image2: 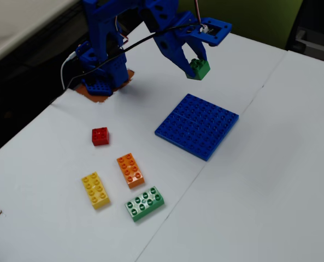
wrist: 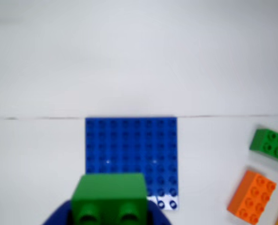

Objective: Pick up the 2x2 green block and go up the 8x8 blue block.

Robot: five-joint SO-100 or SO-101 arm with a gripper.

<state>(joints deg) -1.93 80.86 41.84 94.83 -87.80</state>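
My gripper [image2: 196, 66] is shut on the 2x2 green block [image2: 198, 69] and holds it in the air, well above the table. In the wrist view the block [wrist: 109, 199] fills the bottom centre between the blue jaws [wrist: 109, 213], its top studs facing the camera. The 8x8 blue block [image2: 197, 125] lies flat on the white table, below and a little in front of the held block. In the wrist view the blue plate [wrist: 131, 150] sits just beyond the green block, partly hidden by it.
In the fixed view a red brick [image2: 100, 136], an orange brick [image2: 130, 170], a yellow brick [image2: 95, 190] and a longer light-green brick [image2: 144, 203] lie left of the plate. The arm's base [image2: 101, 71] stands at the back left. The orange [wrist: 251, 197] and light-green [wrist: 270, 144] bricks show at the wrist view's right.
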